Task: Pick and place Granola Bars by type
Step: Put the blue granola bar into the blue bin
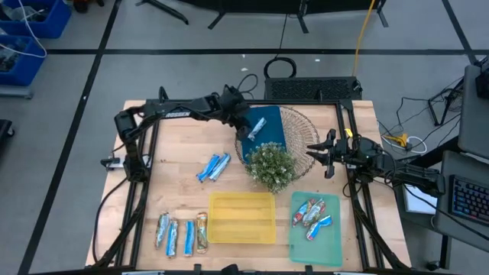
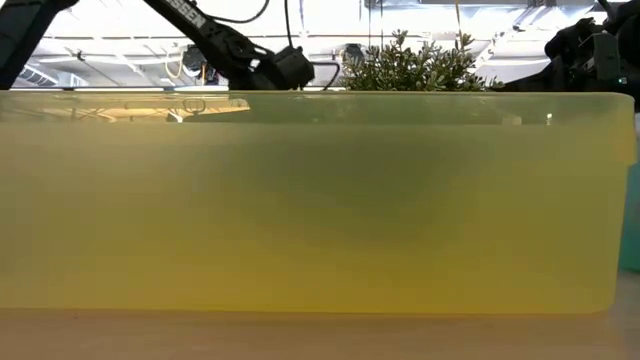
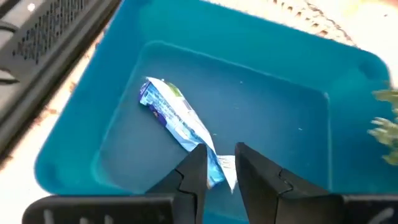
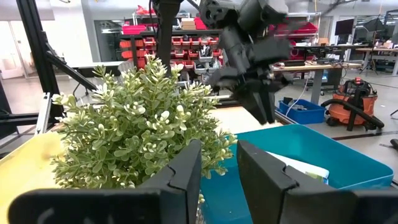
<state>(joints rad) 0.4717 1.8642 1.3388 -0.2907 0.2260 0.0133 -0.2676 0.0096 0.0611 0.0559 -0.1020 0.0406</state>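
While left gripper (image 3: pixel 219 167) hangs over the blue tray (image 1: pixel 273 131), fingers narrowly apart above a blue-silver bar (image 3: pixel 177 119) lying inside, placing looks done; next, lift clear and fetch another; right gripper (image 1: pixel 321 153) waits, slightly parted.

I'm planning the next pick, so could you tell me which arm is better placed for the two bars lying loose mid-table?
Probably left. The left gripper is over the blue tray, on the same side as the two bars. The right gripper waits beyond the plant, which blocks its path.
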